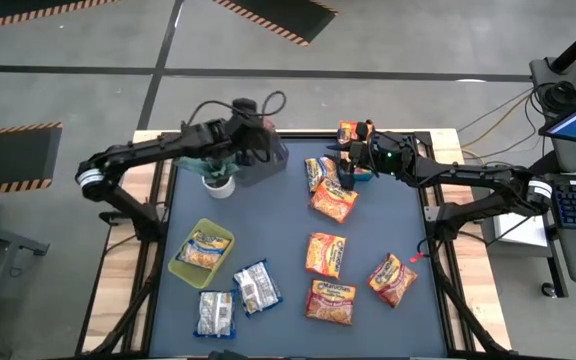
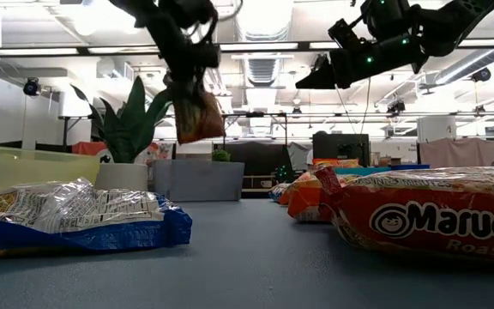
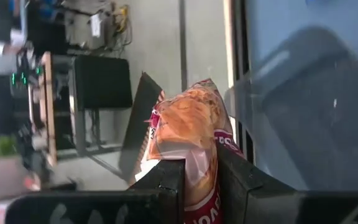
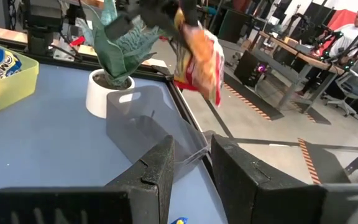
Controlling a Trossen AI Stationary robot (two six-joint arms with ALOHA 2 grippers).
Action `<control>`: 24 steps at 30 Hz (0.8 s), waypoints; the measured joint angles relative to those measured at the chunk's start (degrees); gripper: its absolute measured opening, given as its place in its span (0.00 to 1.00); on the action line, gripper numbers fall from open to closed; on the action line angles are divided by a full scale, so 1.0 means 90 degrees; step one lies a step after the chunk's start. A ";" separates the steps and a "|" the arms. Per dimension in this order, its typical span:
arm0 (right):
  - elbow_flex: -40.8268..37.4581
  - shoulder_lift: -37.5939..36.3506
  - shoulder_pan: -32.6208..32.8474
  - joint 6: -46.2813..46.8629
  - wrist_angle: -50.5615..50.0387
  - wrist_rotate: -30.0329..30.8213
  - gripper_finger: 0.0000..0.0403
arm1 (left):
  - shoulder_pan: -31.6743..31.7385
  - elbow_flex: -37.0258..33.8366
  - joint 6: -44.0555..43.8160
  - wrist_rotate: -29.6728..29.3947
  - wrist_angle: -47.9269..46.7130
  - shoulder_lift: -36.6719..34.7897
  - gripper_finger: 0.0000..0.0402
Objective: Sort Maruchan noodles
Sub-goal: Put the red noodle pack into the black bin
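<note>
My left gripper (image 1: pixel 248 128) is shut on an orange-red Maruchan packet (image 2: pixel 197 116) and hangs high over the clear grey bin (image 1: pixel 260 162) at the table's far edge. My right gripper (image 1: pixel 352 160) is open and empty, raised near the far middle and facing that bin (image 4: pixel 145 118). Several orange-red packets (image 1: pixel 334 200) lie flat on the right half of the table. Two whitish-silver packets (image 1: pixel 256 287) lie near the front left. A yellow-and-blue packet (image 1: pixel 205 247) lies inside the yellow bin (image 1: pixel 180 272). My left gripper pinches the orange-red packet by one end (image 3: pixel 199 167) between its two fingers (image 3: pixel 166 177). The fingers come from above, at a slant. The packet hangs below them (image 2: pixel 200 120), lifted clear of the table and above the grey bin.
A potted plant (image 1: pixel 218 180) stands just left of the grey bin. A small blue thing (image 1: pixel 364 175) and another orange packet (image 1: pixel 352 130) sit at the far edge by my right gripper. Bare blue mat lies in the table's middle (image 1: pixel 268 225).
</note>
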 joint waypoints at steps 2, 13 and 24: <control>0.0000 0.0000 0.0000 -0.0001 -0.0002 0.0000 0.24 | 0.0002 0.0012 0.0406 0.0067 0.0023 0.0204 0.11; 0.0000 0.0000 0.0000 -0.0004 -0.0010 0.0000 0.24 | 0.0041 0.0012 0.1729 0.1225 -0.0313 0.0739 0.10; 0.0000 0.0000 0.0000 -0.0028 -0.0012 0.0000 0.24 | 0.0116 0.0012 0.3158 0.1274 -0.0585 0.0717 0.10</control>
